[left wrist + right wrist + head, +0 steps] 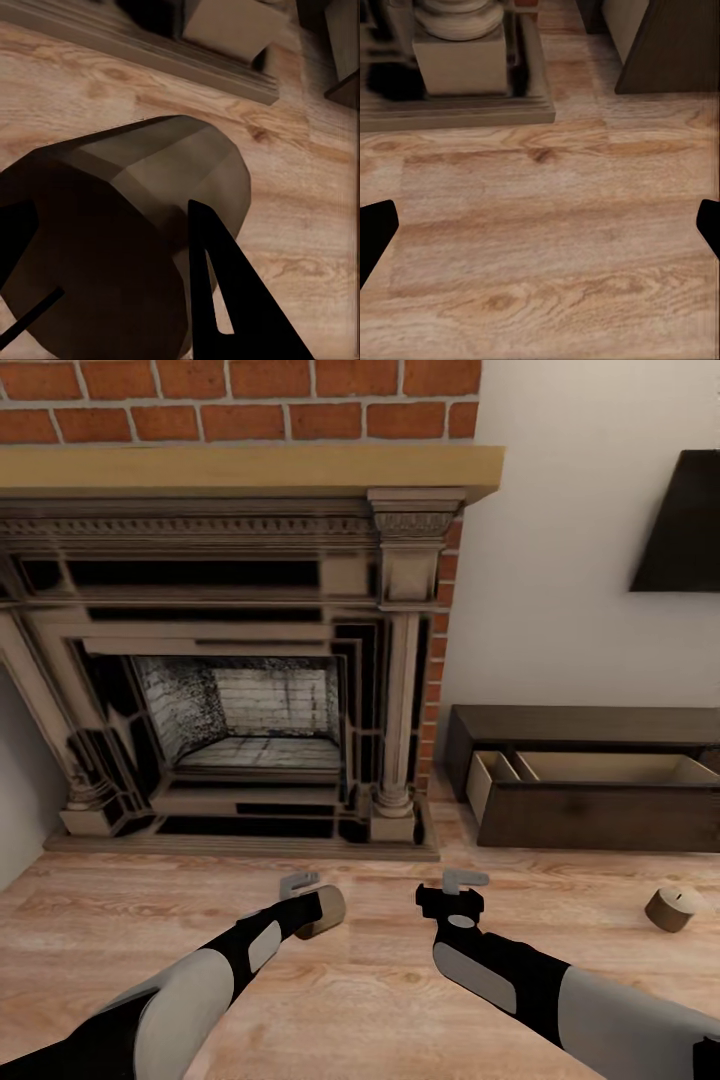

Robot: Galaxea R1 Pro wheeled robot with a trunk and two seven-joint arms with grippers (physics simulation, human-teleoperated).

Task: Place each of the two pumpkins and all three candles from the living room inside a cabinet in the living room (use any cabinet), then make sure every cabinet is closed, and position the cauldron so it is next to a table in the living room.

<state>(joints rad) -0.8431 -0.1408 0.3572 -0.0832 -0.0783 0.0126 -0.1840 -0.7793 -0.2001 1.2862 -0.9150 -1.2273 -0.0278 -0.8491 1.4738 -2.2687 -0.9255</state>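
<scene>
A stubby grey-beige candle lies tipped on its side between the fingers of my left gripper, low over the wooden floor in front of the fireplace. In the left wrist view this candle looms large, wick end toward the camera, with a dark finger pressed on each flank. A second candle lies on the floor at the right. My right gripper hovers open above bare floor. The dark-brown cabinet stands at the right wall, its drawer pulled out and showing a pale inside.
An ornate beige fireplace with a brick surround fills the wall ahead, and its base lies close in front of my right gripper. A dark angled panel hangs on the white wall above the cabinet.
</scene>
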